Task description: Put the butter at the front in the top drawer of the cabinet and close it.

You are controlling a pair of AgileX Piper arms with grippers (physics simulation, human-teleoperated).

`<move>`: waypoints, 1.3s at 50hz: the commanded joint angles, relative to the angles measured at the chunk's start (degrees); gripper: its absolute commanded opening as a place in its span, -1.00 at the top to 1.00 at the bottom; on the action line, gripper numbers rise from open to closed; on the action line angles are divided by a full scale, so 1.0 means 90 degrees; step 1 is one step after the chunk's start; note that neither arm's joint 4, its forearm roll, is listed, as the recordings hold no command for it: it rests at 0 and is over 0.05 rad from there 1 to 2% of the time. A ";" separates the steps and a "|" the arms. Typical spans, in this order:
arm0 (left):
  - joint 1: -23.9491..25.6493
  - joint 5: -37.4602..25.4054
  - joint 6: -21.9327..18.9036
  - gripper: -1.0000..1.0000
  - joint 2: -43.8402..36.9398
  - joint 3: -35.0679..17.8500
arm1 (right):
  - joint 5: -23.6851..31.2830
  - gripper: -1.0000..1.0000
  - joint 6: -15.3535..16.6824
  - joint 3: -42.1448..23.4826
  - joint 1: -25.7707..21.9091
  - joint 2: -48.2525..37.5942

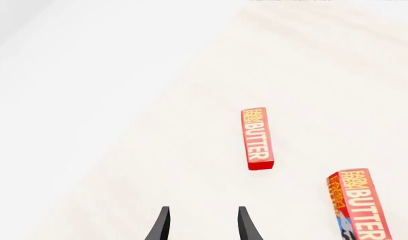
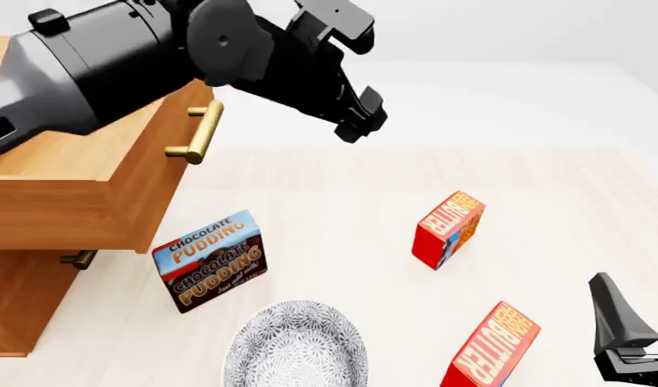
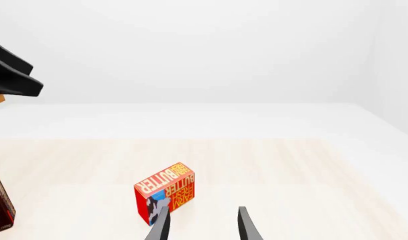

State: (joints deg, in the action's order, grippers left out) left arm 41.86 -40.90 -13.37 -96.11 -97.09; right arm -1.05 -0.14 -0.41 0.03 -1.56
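Two look-alike butter boxes stand on the table. The front butter [image 2: 490, 348] is near the table's front edge, and the other butter [image 2: 450, 227] is farther back. My right gripper [image 2: 641, 313] is open, low and just right of the front butter. In the right wrist view, my right gripper [image 3: 202, 222] points at the rear butter [image 3: 165, 196]. My left gripper [image 2: 361, 121] hangs high, open and holding nothing. The left wrist view shows my left gripper [image 1: 204, 222] and both boxes, but I cannot tell which is which. The top drawer [image 2: 114, 181] juts out of the cabinet [image 2: 17, 310], its inside partly hidden by my left arm.
A chocolate pudding box [image 2: 210, 260] stands in front of the cabinet. A grey patterned bowl [image 2: 297, 348] sits at the front edge, left of the front butter. The lower drawer's handle [image 2: 80, 259] shows under the open drawer. The table's right edge lies close to my right gripper.
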 commanded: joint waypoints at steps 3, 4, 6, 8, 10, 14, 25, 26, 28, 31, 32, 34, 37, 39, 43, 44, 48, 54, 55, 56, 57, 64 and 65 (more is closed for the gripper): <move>0.0106 0.0014 0.0183 -1.00 -0.0914 -0.0837 | 0.0036 -1.00 0.0007 0.0011 -0.0001 0.0049; 0.0128 0.0007 0.0197 -1.00 -0.1001 -0.0938 | 0.0036 -1.00 0.0004 0.0011 0.0000 0.0048; 0.0174 -0.0004 0.0246 -1.00 -0.1122 -0.1072 | 0.0037 -1.00 0.0005 0.0011 0.0000 0.0050; 0.0220 0.0017 0.0333 -1.00 -0.1315 -0.1248 | 0.0036 -1.00 0.0005 0.0011 -0.0001 0.0048; 0.0220 0.0014 0.0345 -1.00 -0.1408 -0.1325 | 0.0036 -1.00 0.0006 0.0011 0.0000 0.0049; 0.0273 0.0018 0.0402 -1.00 -0.1588 -0.1491 | -0.0026 -1.00 0.0003 0.0006 0.0000 -0.0019; 0.0317 0.0027 0.0635 -1.00 -0.2282 -0.2142 | 0.0015 -1.00 0.0004 -0.0001 0.0000 0.0016; 0.0317 0.0027 0.0635 -1.00 -0.2282 -0.2143 | 0.0021 -1.00 0.0003 -0.0001 0.0000 0.0022; 0.0283 0.0019 0.0640 -1.00 -0.2398 -0.2246 | 0.0024 -1.00 0.0004 -0.0002 0.0000 0.0025; 0.0298 0.0081 0.0707 -1.00 -0.2546 -0.2329 | 0.0033 -1.00 0.0005 -0.0002 0.0000 0.0034; 0.0302 0.0104 0.0732 -1.00 -0.2567 -0.2333 | 0.0034 -1.00 0.0003 -0.0003 0.0000 0.0034; 0.0317 0.0131 0.0765 -1.00 -0.2647 -0.2375 | 0.0038 -1.00 0.0004 -0.0003 0.0000 0.0038; 0.0335 0.0139 0.0811 -1.00 -0.2749 -0.2471 | 0.0038 -1.00 0.0005 -0.0005 0.0000 0.0036; 0.0345 0.0136 0.0827 -1.00 -0.2768 -0.2497 | 0.0037 -1.00 0.0003 -0.0005 0.0000 0.0034; 0.0370 0.0161 0.0937 -1.00 -0.2980 -0.2676 | 0.0033 -1.00 0.0004 -0.0007 -0.0001 0.0030; 0.0370 0.0158 0.0937 -1.00 -0.2983 -0.2682 | 0.0033 -1.00 0.0004 -0.0007 -0.0001 0.0030; 0.0415 0.0204 0.1026 -1.00 -0.3132 -0.2785 | 0.0031 -1.00 0.0004 -0.0007 -0.0001 0.0027; 0.0525 0.0260 0.1147 -1.00 -0.3383 -0.2971 | 0.0027 -1.00 0.0004 -0.0004 0.0000 0.0026; 0.0542 0.0276 0.1169 -1.00 -0.3407 -0.2988 | 0.0024 -1.00 0.0004 -0.0003 0.0000 0.0023; 0.0556 0.0291 0.1188 -1.00 -0.3419 -0.2989 | 0.0022 -1.00 0.0004 -0.0002 0.0000 0.0023; 0.0556 0.0291 0.1188 -1.00 -0.3419 -0.2989 | 0.0022 -1.00 0.0004 -0.0002 0.0000 0.0023; 0.0626 0.0608 0.1417 -1.00 -0.3414 -0.2744 | 0.0008 -1.00 0.0004 0.0001 0.0000 0.0011; 0.0634 0.0649 0.1439 -1.00 -0.3411 -0.2699 | 0.0007 -1.00 0.0005 0.0001 0.0000 0.0011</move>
State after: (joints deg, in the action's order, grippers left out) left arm 46.69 -37.44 -2.61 -125.74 -122.28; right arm -1.21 -0.14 -0.53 0.03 -1.82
